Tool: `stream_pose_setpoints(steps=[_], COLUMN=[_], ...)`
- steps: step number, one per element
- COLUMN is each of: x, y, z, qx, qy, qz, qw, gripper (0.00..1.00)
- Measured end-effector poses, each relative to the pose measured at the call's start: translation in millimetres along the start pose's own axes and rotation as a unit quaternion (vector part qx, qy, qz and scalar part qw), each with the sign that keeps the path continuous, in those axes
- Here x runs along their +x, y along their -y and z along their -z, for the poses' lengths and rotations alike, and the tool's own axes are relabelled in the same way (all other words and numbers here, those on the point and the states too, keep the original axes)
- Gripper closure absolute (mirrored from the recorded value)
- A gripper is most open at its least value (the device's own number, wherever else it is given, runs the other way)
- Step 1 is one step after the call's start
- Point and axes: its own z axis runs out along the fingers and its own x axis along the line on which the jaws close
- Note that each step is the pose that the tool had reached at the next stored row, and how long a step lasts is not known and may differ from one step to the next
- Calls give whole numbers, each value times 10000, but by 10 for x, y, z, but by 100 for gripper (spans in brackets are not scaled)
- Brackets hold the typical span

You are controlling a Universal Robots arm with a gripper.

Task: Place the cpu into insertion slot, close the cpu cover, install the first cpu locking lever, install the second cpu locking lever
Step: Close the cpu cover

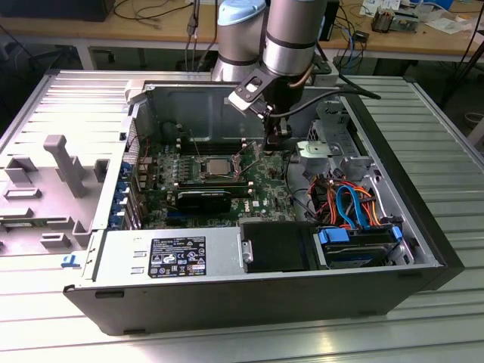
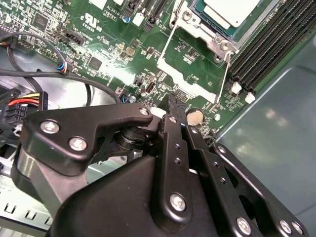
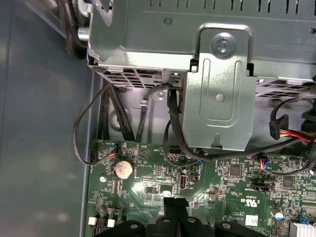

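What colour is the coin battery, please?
The coin battery is silver, clearest in the first wrist view.

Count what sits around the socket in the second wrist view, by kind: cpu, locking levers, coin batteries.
cpu: 1
locking levers: 2
coin battery: 1
Total: 4

Small flat square metal-topped cpu (image 1: pixel 214 165): silvery-grey.
Flat printed circuit board (image 3: pixel 222 182): green, pale fine print.
Angular jointed metal gripper (image 2: pixel 172 102): black, silver screws.
Long narrow plastic memory slots (image 2: pixel 276 39): black, white end clips.
Bundled thin cables (image 1: pixel 349 200): red, orange, blue.
Round metal coin cell (image 3: pixel 123 170): silver.
Ribbed metal table (image 1: pixel 242 348): pale grey, lengthwise stripes.
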Motion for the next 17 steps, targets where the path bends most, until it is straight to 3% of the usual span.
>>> stream_pose_setpoints(steps=[4,14,17], x=[-1,9,12], y=[1,107,158], z=[-30,-47,-47], qx=[-1,-16,-17], qy=[-23,-186,-194], qz=[17,19,19], qw=[10000,9998,9998], gripper=[89,89,89])
